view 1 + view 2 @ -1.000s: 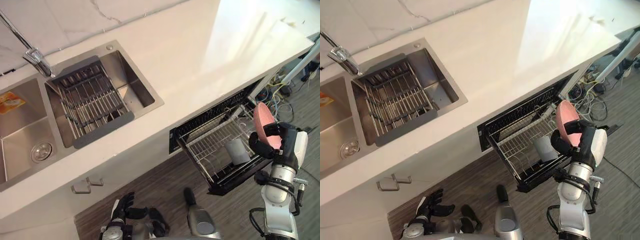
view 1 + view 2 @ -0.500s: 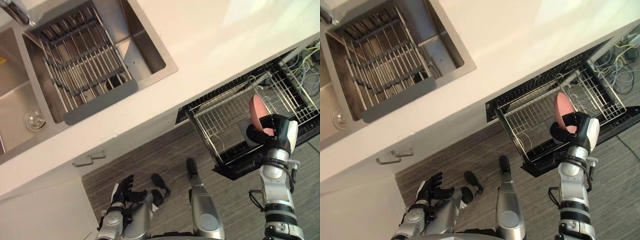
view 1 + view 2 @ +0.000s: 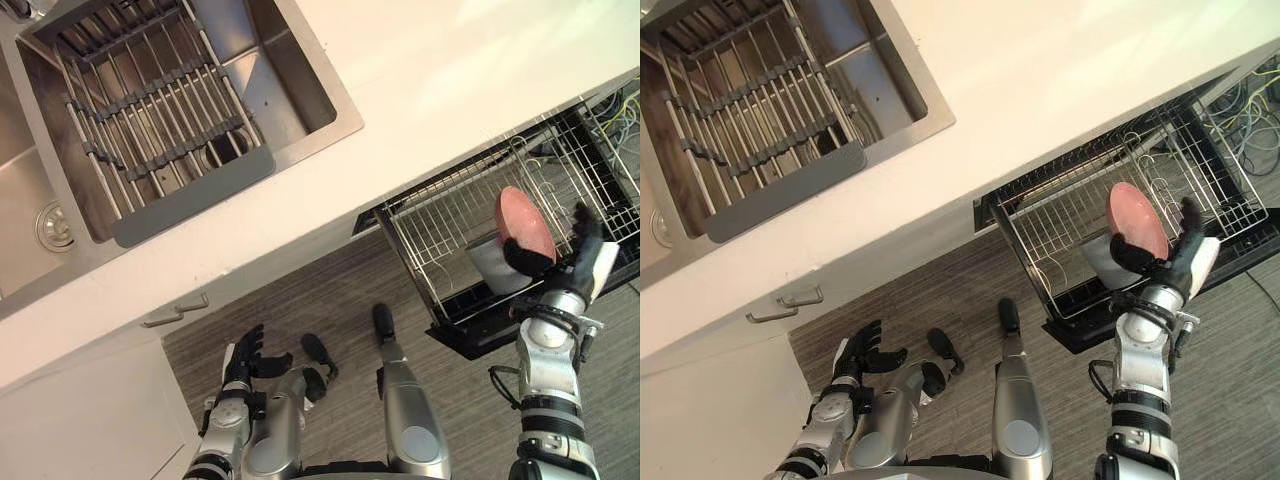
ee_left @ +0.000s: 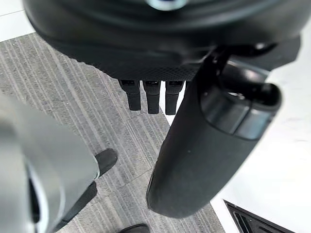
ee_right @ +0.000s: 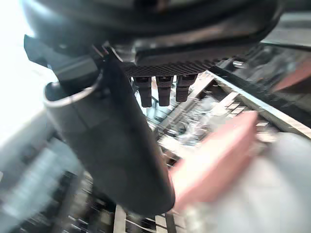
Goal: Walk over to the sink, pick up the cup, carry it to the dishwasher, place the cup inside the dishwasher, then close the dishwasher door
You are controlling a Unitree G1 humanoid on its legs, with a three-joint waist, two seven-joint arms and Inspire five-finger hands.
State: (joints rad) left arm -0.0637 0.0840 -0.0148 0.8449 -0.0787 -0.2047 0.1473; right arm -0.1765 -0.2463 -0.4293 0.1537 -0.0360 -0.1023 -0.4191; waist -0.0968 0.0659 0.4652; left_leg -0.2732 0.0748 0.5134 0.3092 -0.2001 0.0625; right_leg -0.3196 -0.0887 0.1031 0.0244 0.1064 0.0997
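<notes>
One pink cup at the pulled-out dishwasher rack.
White counter (image 3: 450, 90) with a steel sink (image 3: 285, 75) at far left; wire rack (image 3: 440, 215) at right. Left hand (image 3: 245, 360) hangs low, fingers loosely spread. Right hand (image 3: 572, 252) is over the rack, fingers straightened where half a second ago they curled round the cup (image 3: 522, 222): smooth, salmon-pink, tilted against the thumb, just above a grey container (image 3: 492, 268).

Setting: a kitchen. Below me a pale countertop (image 3: 450, 80) carries a steel sink (image 3: 300, 90) with a wire drain rack (image 3: 150, 130). Under the countertop's front edge sit cupboard handles (image 3: 175, 312) and an open dishwasher (image 3: 475, 338) with its wire basket (image 3: 440, 215) pulled out. Grey plank floor (image 3: 330, 290); loose cables (image 3: 628, 100) past the dishwasher.
</notes>
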